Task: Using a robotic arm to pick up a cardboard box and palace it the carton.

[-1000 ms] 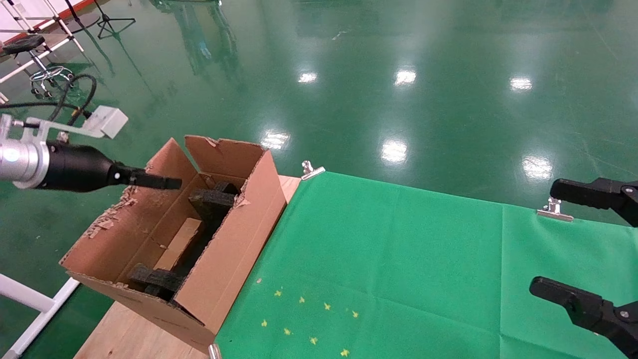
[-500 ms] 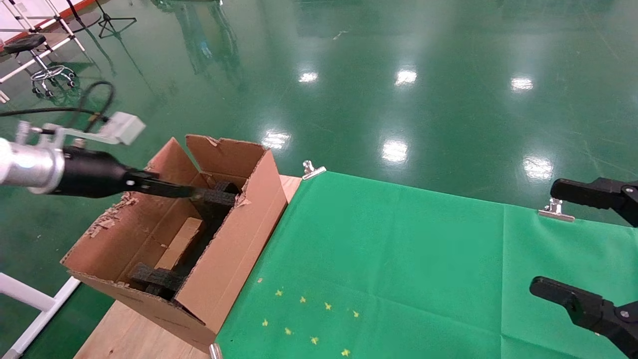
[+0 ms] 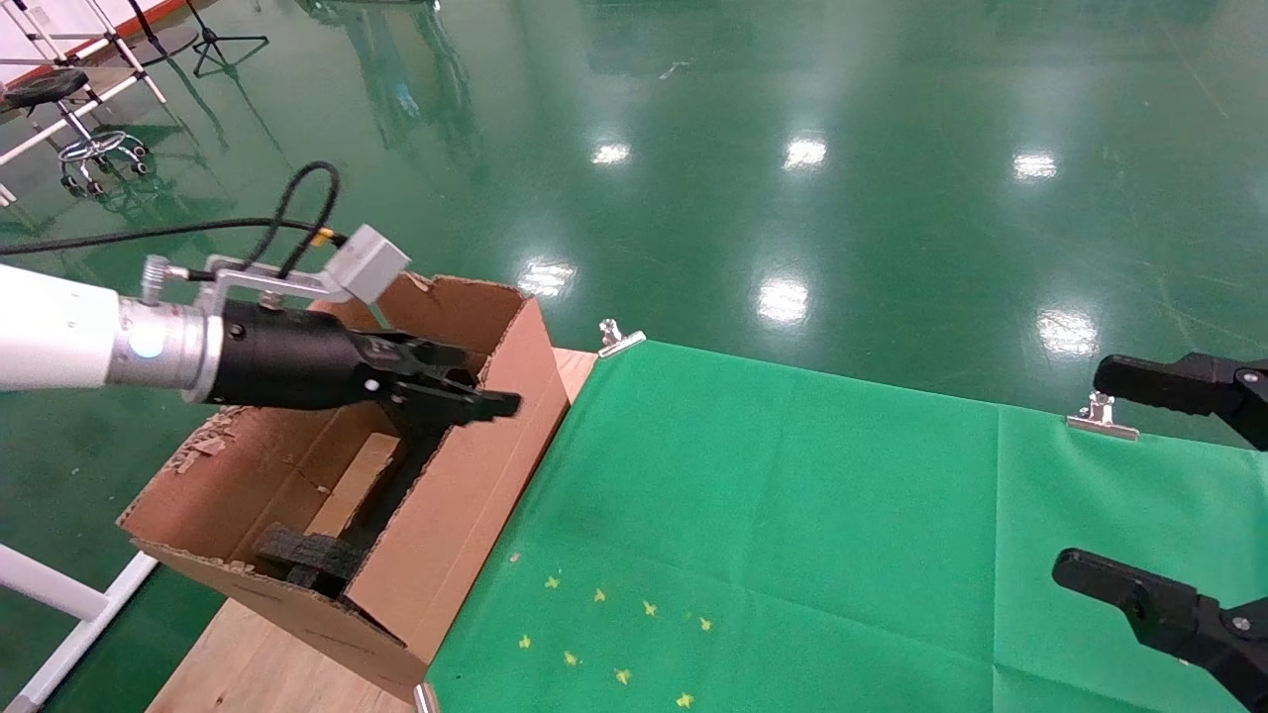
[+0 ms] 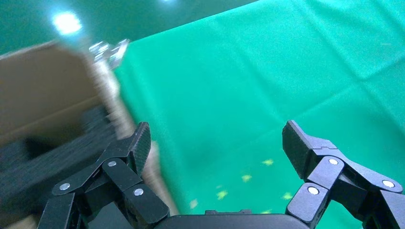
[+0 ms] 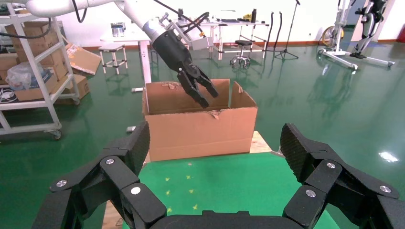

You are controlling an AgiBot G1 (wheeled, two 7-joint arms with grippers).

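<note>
Above the carton (image 3: 297, 465) at nine o'clock, my left gripper (image 3: 475, 391) spreads empty fingers; cardboard box (image 3: 357, 480) lies half-hidden inside. Right gripper (image 5: 215, 152) gapes, idle. No readable writing.

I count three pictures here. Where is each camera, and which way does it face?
Head view: from the robot's head, down at the large brown carton and green cloth; left claw and right claw show.
Left wrist view: on the left arm, past its open claw onto cloth.
Right wrist view: on the right arm, between its open claw toward the carton.
All three share carton and cloth.
</note>
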